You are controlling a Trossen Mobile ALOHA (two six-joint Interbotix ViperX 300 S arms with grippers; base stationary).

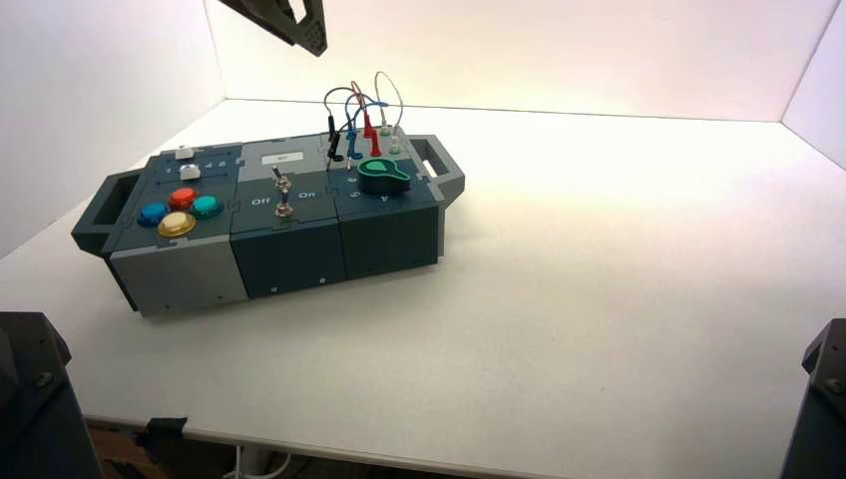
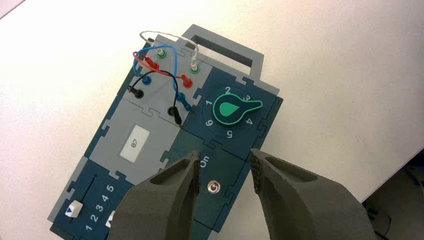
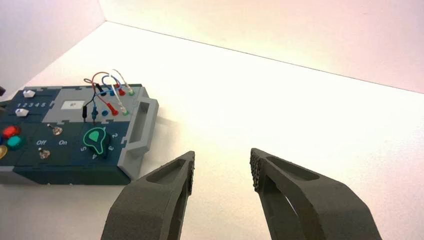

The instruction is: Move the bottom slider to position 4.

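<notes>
Grey and dark teal, the box (image 1: 284, 259) stood with its task not finished. Above it was the left gripper (image 2: 224, 157), jaws spread and holding nothing; the right gripper (image 3: 222, 156) waited beyond the box's right end, also spread. At the box's left end, the white bottom slider (image 3: 21, 112) was short of the numeral 4 (image 3: 37, 105), so the slide itself was left to do. I counted one box, two grippers, four push buttons (image 1: 183, 199), one green knob (image 1: 383, 178), two toggle switches (image 1: 284, 210) and two sliders.
</notes>
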